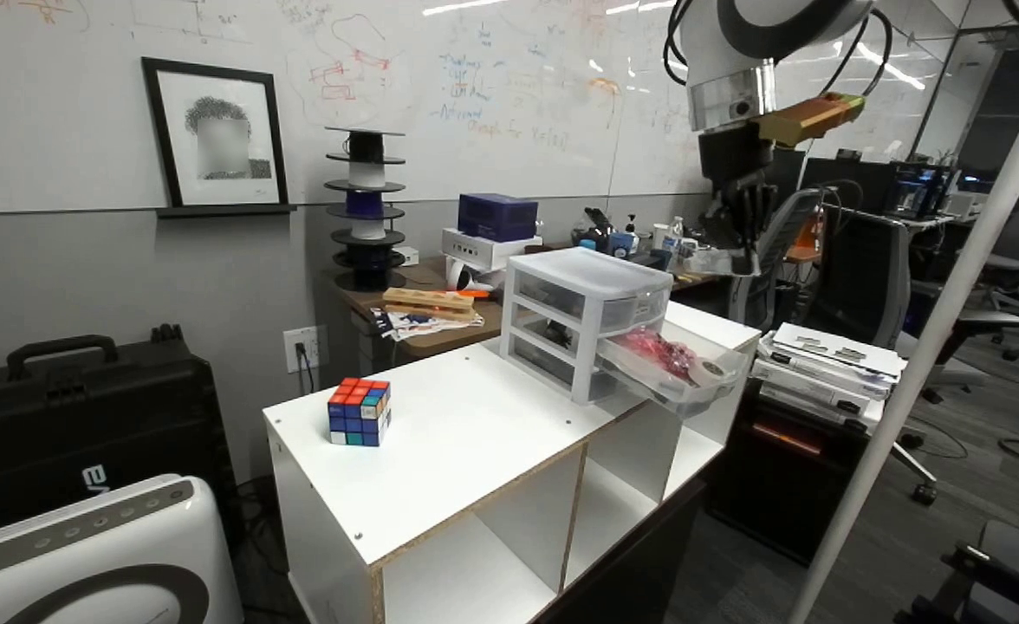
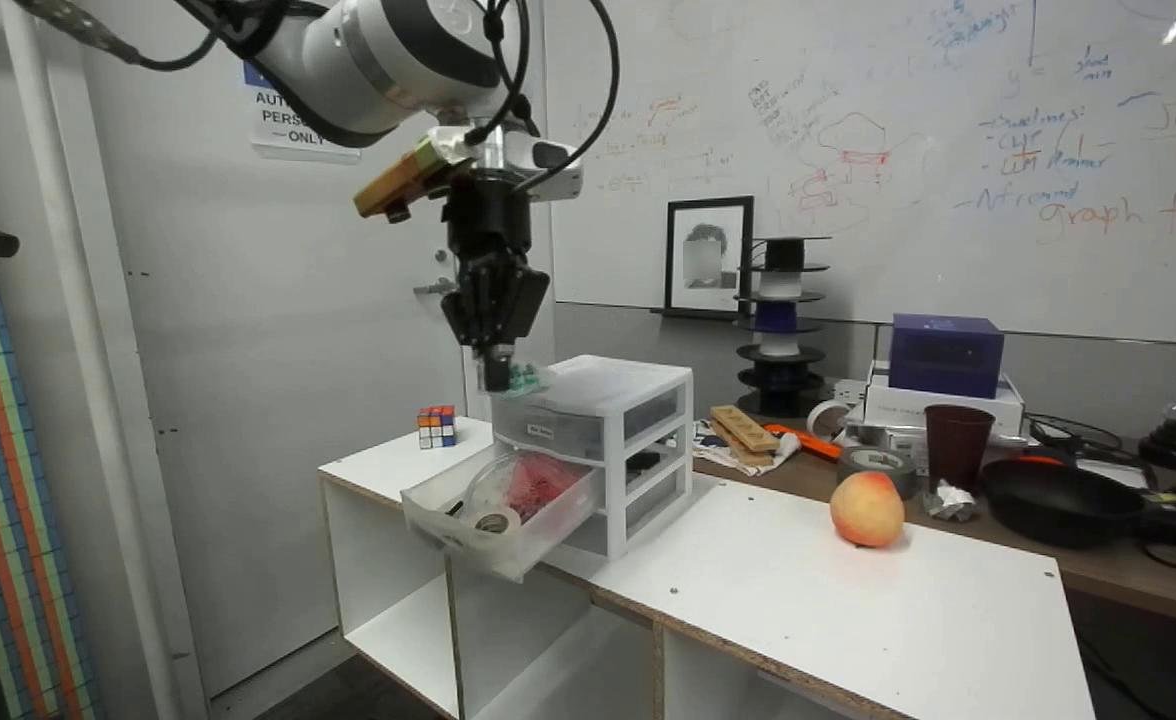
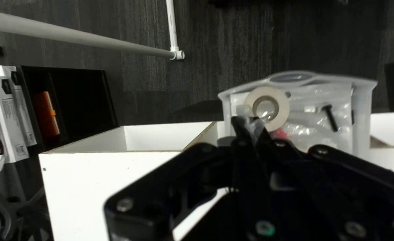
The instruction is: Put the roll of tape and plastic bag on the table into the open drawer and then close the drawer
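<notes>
The fingers [image 2: 496, 371] pinch the bag [image 2: 528, 378] above the drawer [image 2: 560, 527]; the tape [image 3: 283, 108] lies inside it. The bag should handle light, limp and slippery (probably thin plastic), best held by a gathered fold.

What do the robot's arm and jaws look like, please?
The arm is rounded and white, with black bands; black cables loop beside it. Past a silver collar come black, angular jaws with round fasteners. An orange-yellow block, partly green, is attached alongside.
</notes>
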You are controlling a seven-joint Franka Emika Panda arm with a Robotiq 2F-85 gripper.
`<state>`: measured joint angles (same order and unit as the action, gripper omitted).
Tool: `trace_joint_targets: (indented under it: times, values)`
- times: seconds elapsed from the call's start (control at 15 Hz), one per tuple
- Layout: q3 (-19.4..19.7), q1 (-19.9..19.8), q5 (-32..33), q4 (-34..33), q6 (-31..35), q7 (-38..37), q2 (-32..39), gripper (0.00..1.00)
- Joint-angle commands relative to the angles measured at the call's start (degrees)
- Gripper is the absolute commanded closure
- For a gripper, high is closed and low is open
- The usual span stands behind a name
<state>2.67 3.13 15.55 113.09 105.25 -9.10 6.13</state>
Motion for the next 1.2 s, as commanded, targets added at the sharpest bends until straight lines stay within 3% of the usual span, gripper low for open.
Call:
trace_joint_targets:
  times: [0.0,0.27,0.53,0.8,1.13]
  values:
    - [-3.08,0.53,0.75,14.41,1.71,2.69,-10.53,0.93]
    - [-4.60,-0.28,1.70,22.20,5.51,2.14,-13.14,0.93]
    - [-3.97,-1.42,5.78,27.59,15.91,0.00,-13.74,0.93]
    - [-3.13,-3.04,6.34,29.48,24.26,-0.87,-13.51,0.93]
    - [-2.74,-3.91,4.27,28.99,28.26,-0.37,-13.02,0.93]
